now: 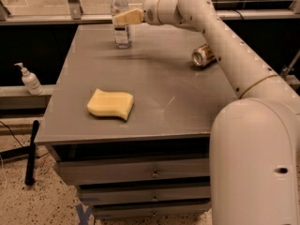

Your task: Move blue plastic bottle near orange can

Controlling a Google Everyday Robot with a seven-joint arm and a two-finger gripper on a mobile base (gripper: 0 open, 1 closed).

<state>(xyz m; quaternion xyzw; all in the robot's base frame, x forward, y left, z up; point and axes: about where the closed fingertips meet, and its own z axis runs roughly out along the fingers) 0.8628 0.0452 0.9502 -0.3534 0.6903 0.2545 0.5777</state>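
Observation:
The blue plastic bottle [121,33] stands upright at the far left of the grey table [159,93], with a white cap and a white label. The orange can [204,56] lies on its side at the table's right edge, well to the right of the bottle. My gripper [123,18] is at the end of the white arm that reaches in from the right. Its tan tip sits at the bottle's upper body, overlapping it in this view. I cannot tell whether it touches the bottle.
A yellow sponge [110,103] lies on the near left part of the table. A small white pump dispenser [30,80] stands on a ledge left of the table. A black handle [31,153] leans on the floor at the left. Drawers [152,173] sit under the tabletop.

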